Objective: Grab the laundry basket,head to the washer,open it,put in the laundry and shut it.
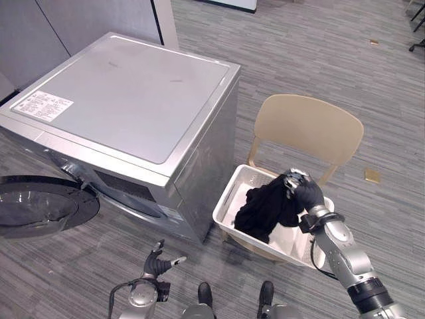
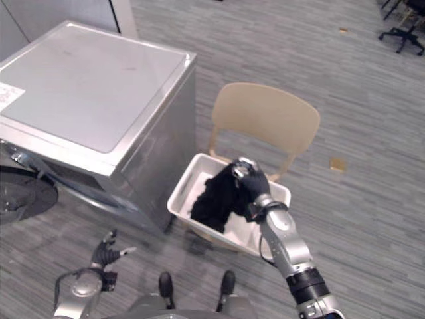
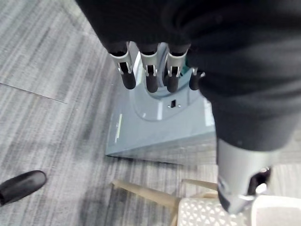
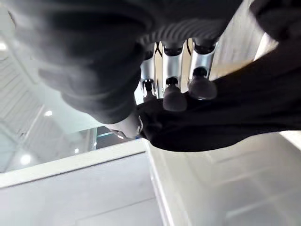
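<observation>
Down at the bottom left of the head views the left hand (image 1: 157,264) is just hanging low over the grey carpet floor (image 1: 60,279), fingers straight and spread, nothing in it. Its own wrist camera shows those fingers (image 3: 147,70) lined up loose, pointing toward the front corner of the washer (image 3: 160,127).

A bit further in, lower right of centre, there's the white laundry basket (image 1: 229,203) sitting on the seat of a tan chair (image 1: 309,126). The right hand (image 1: 300,188) is over the far right part of the basket, fingers curled and clamped on a black garment (image 1: 265,207). The cloth is bunched up, draping from the hand down into the basket and toward its left side. In the right wrist view you can see the fingertips (image 4: 175,100) pressed into the dark fabric, with the washer's grey side below.

Left of the basket, just beside it, stands the silver washer (image 1: 133,100), a big box taking up the upper left of the frame, with a white label (image 1: 42,105) on its top near the left edge. Its round door (image 1: 40,205) is swung open and sticks out at the far left edge of the frame.

Beyond the chair it's just more carpet, with a small yellowish floor plate (image 1: 372,175) off to the right.
</observation>
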### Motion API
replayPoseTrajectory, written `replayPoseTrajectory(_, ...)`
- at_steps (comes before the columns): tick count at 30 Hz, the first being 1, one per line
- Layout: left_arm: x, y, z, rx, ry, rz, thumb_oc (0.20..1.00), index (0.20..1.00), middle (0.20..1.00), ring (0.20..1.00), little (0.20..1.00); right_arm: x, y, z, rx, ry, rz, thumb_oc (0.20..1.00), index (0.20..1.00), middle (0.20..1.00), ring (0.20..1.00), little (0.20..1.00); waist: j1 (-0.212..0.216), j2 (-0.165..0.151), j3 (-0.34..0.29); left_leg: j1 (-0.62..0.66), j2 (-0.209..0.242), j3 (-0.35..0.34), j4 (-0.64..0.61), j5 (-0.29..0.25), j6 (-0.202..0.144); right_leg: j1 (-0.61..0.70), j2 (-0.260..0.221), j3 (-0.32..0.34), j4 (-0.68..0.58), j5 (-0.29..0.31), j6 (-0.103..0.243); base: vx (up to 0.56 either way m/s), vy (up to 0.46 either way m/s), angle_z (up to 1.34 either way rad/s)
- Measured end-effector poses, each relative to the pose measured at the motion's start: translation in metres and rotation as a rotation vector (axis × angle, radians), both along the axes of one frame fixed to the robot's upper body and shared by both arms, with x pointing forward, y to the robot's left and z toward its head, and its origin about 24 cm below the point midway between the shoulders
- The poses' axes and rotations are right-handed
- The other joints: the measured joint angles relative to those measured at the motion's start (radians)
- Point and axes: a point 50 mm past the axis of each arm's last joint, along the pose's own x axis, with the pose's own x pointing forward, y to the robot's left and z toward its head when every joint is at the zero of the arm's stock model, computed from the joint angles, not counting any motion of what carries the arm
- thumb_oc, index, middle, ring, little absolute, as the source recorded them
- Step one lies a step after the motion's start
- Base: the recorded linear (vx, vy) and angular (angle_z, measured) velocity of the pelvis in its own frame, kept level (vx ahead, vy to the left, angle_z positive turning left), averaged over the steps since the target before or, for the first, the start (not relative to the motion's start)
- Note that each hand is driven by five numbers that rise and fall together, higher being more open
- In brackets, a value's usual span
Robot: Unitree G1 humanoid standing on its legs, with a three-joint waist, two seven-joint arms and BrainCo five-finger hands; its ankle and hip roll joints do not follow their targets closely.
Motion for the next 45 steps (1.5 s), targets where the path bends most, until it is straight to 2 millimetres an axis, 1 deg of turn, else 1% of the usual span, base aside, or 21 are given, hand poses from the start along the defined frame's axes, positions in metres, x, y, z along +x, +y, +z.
replayPoseTrajectory(1, 0.010, -0.005, 0.006, -0.009, -0.033, -0.017, 1.000, 1.000, 1.000, 1.000, 1.000, 0.001, -0.001, 0.005, 0.007, -0.019, -0.006, 0.200, 0.200, 0.200, 0.200, 0.200, -0.006, 0.019, 0.008, -0.043, 0.017, -0.015, 0.039, 0.009, 0.009, -0.052, 0.006, 0.061, 0.125, -0.075, 0.033, -0.09, -0.037, 0.72)
replayPoseTrajectory(3, 0.035, -0.014, 0.030, -0.029, -0.161, -0.063, 1.000, 1.000, 1.000, 1.000, 1.000, 0.003, 0.000, 0.013, 0.029, -0.055, 0.004, 0.200, 0.200, 0.200, 0.200, 0.200, -0.010, 0.008, 0.007, -0.069, 0.033, -0.047, 0.054, -0.010, 0.016, -0.108, 0.025, 0.119, 0.375, -0.185, 0.027, -0.21, -0.125, 0.93)
replayPoseTrajectory(5, 0.039, -0.011, 0.034, -0.015, -0.175, -0.062, 1.000, 1.000, 1.000, 1.000, 1.000, 0.007, 0.006, 0.022, 0.051, -0.089, 0.013, 0.200, 0.200, 0.200, 0.200, 0.200, 0.022, -0.008, 0.013, -0.077, 0.035, -0.061, 0.067, 0.010, 0.004, -0.096, 0.028, 0.168, 0.418, -0.261, 0.030, -0.22, -0.168, 0.39)
replayPoseTrajectory(7, 0.036, -0.010, 0.037, -0.005, -0.181, -0.064, 1.000, 1.000, 1.000, 1.000, 1.000, 0.009, 0.013, 0.036, 0.077, -0.146, 0.031, 0.200, 0.200, 0.200, 0.200, 0.200, 0.054, -0.005, 0.015, -0.113, 0.046, -0.091, 0.066, 0.030, -0.019, -0.085, 0.059, 0.177, 0.418, -0.341, 0.008, -0.32, -0.284, 0.42)
replayPoseTrajectory(8, 0.036, -0.012, 0.041, -0.008, -0.200, -0.074, 1.000, 1.000, 1.000, 1.000, 1.000, 0.009, 0.018, 0.043, 0.087, -0.172, 0.042, 0.200, 0.200, 0.200, 0.200, 0.200, 0.064, -0.003, 0.016, -0.128, 0.057, -0.112, 0.070, 0.048, -0.035, -0.086, 0.079, 0.181, 0.391, -0.364, -0.057, -0.30, -0.251, 0.43)
replayPoseTrajectory(13, 0.035, -0.032, 0.043, -0.035, -0.214, -0.152, 1.000, 1.000, 1.000, 1.000, 1.000, 0.014, 0.031, 0.062, 0.127, -0.237, 0.078, 0.200, 0.200, 0.200, 0.200, 0.200, 0.118, 0.059, 0.021, -0.211, 0.152, -0.178, 0.048, 0.088, -0.041, -0.128, 0.212, 0.119, 0.359, -0.298, -0.159, -0.31, -0.102, 0.43)
replayPoseTrajectory(15, 0.040, -0.042, 0.045, -0.040, -0.221, -0.196, 1.000, 1.000, 1.000, 1.000, 1.000, 0.015, 0.038, 0.066, 0.120, -0.246, 0.097, 0.200, 0.200, 0.200, 0.200, 0.200, 0.096, 0.052, 0.031, -0.248, 0.157, -0.150, 0.047, -0.013, -0.053, -0.147, 0.176, 0.033, 0.353, -0.268, -0.210, -0.26, 0.025, 0.98)
replayPoseTrajectory(17, 0.044, -0.050, 0.047, -0.038, -0.229, -0.231, 1.000, 1.000, 1.000, 1.000, 1.000, 0.015, 0.045, 0.067, 0.110, -0.245, 0.121, 0.200, 0.200, 0.200, 0.200, 0.200, 0.083, 0.038, 0.034, -0.232, 0.132, -0.084, 0.091, -0.012, -0.059, -0.136, 0.130, 0.005, 0.317, -0.242, -0.227, -0.30, 0.026, 0.70)
replayPoseTrajectory(19, 0.061, -0.063, 0.060, -0.036, -0.296, -0.262, 1.000, 1.000, 1.000, 1.000, 1.000, 0.013, 0.064, 0.096, 0.066, -0.354, 0.228, 0.200, 0.200, 0.200, 0.200, 0.200, 0.028, 0.017, 0.038, -0.203, 0.072, -0.075, 0.347, -0.086, -0.076, -0.078, 0.069, -0.048, 0.221, -0.182, -0.209, -0.10, 0.092, 0.86)
replayPoseTrajectory(20, 0.068, -0.069, 0.066, -0.030, -0.333, -0.270, 1.000, 1.000, 1.000, 1.000, 1.000, 0.011, 0.066, 0.108, 0.082, -0.404, 0.238, 0.200, 0.200, 0.200, 0.200, 0.200, 0.009, 0.008, 0.036, -0.157, 0.067, -0.073, 0.349, -0.099, -0.073, -0.056, 0.060, -0.064, 0.187, -0.163, -0.204, 0.05, 0.153, 1.20)
replayPoseTrajectory(22, 0.084, -0.094, 0.081, -0.030, -0.400, -0.341, 1.000, 1.000, 1.000, 1.000, 1.000, 0.009, 0.077, 0.137, 0.138, -0.519, 0.264, 0.200, 0.200, 0.200, 0.200, 0.200, -0.040, 0.021, 0.018, 0.014, 0.079, -0.009, 0.197, -0.111, -0.088, 0.002, 0.078, -0.109, 0.106, -0.125, -0.176, 0.06, 0.180, 0.75)
replayPoseTrajectory(24, 0.093, -0.114, 0.086, -0.009, -0.432, -0.372, 1.000, 1.000, 1.000, 1.000, 1.000, 0.004, 0.091, 0.148, 0.207, -0.556, 0.297, 0.200, 0.200, 0.200, 0.200, 0.200, -0.050, 0.030, -0.025, 0.107, 0.044, 0.002, -0.012, -0.047, -0.069, -0.026, 0.099, -0.107, 0.095, -0.094, -0.148, 0.10, 0.173, 0.08)
replayPoseTrajectory(29, 0.104, -0.133, 0.084, 0.111, -0.436, -0.449, 1.000, 1.000, 1.000, 1.000, 1.000, -0.006, 0.122, 0.166, 0.211, -0.606, 0.409, 0.200, 0.200, 0.200, 0.200, 0.200, -0.061, -0.026, -0.096, 0.117, -0.014, 0.006, -0.026, -0.034, -0.052, -0.029, 0.039, -0.099, 0.092, -0.077, -0.103, 0.04, 0.106, 0.05)
replayPoseTrajectory(30, 0.114, -0.136, 0.086, 0.138, -0.436, -0.454, 0.200, 0.200, 0.200, 0.200, 0.200, -0.009, 0.128, 0.172, 0.228, -0.625, 0.431, 0.200, 0.200, 0.200, 0.200, 0.200, -0.062, -0.026, -0.100, 0.118, -0.019, 0.009, -0.025, -0.035, -0.051, -0.029, 0.037, -0.087, 0.088, -0.071, -0.094, 0.02, 0.070, -0.17)
replayPoseTrajectory(32, 0.114, -0.141, 0.087, 0.129, -0.436, -0.459, 0.200, 0.200, 0.200, 0.200, 0.200, -0.010, 0.130, 0.165, 0.231, -0.599, 0.439, 0.200, 0.200, 0.200, 0.200, 0.200, -0.075, -0.020, -0.116, 0.119, -0.022, 0.013, -0.025, -0.035, -0.050, -0.024, 0.041, -0.077, 0.068, -0.061, -0.092, 0.01, 0.043, -0.19)
replayPoseTrajectory(38, 0.085, -0.130, 0.071, -0.003, -0.376, -0.367, 0.200, 0.200, 0.200, 0.200, 0.200, -0.010, 0.093, 0.087, 0.195, -0.337, 0.306, 0.200, 0.200, 0.200, 0.200, 0.200, -0.077, 0.011, -0.130, 0.139, 0.003, 0.033, -0.025, -0.035, -0.050, 0.012, 0.081, -0.048, -0.001, -0.031, -0.100, -0.01, 0.013, -0.18)
replayPoseTrajectory(39, 0.077, -0.124, 0.071, -0.058, -0.381, -0.319, 0.200, 0.200, 0.200, 0.200, 0.200, -0.012, 0.080, 0.076, 0.200, -0.303, 0.264, 0.272, 0.272, 0.272, 0.272, 0.272, -0.076, 0.013, -0.130, 0.142, 0.008, 0.033, -0.026, -0.038, -0.047, 0.017, 0.085, -0.048, -0.004, -0.032, -0.099, 0.00, 0.000, 0.00)
replayPoseTrajectory(41, 0.071, -0.108, 0.070, -0.074, -0.373, -0.261, 0.200, 0.200, 0.200, 0.200, 0.200, -0.013, 0.056, 0.055, 0.142, -0.237, 0.184, 0.592, 0.592, 0.592, 0.592, 0.592, -0.077, 0.026, -0.131, 0.137, 0.011, 0.033, -0.030, -0.038, -0.047, 0.013, 0.092, -0.047, -0.014, -0.030, -0.098, -0.01, 0.002, -0.02)
replayPoseTrajectory(42, 0.066, -0.102, 0.069, -0.102, -0.368, -0.230, 0.200, 0.200, 0.200, 0.200, 0.200, -0.016, 0.040, 0.045, 0.098, -0.214, 0.122, 0.893, 0.893, 0.893, 0.893, 0.893, -0.074, 0.034, -0.131, 0.135, 0.013, 0.030, -0.030, -0.038, -0.047, 0.015, 0.092, -0.051, -0.016, -0.030, -0.098, -0.02, 0.005, 0.05)
replayPoseTrajectory(43, 0.061, -0.093, 0.064, -0.097, -0.349, -0.201, 0.200, 0.200, 0.200, 0.200, 0.200, -0.016, 0.026, 0.032, 0.060, -0.155, 0.071, 1.000, 1.000, 1.000, 1.000, 1.000, -0.075, 0.043, -0.131, 0.136, 0.012, 0.031, -0.032, -0.038, -0.047, 0.015, 0.092, -0.052, -0.017, -0.030, -0.098, -0.02, 0.007, 0.03)
replayPoseTrajectory(45, 0.052, -0.076, 0.060, -0.083, -0.326, -0.165, 0.200, 0.200, 0.200, 0.200, 0.200, -0.025, -0.002, 0.014, -0.074, -0.102, -0.013, 1.000, 1.000, 1.000, 1.000, 1.000, -0.077, 0.062, -0.131, 0.134, 0.013, 0.031, -0.033, -0.039, -0.046, 0.017, 0.093, -0.051, -0.028, -0.025, -0.095, 0.00, 0.000, 0.00)
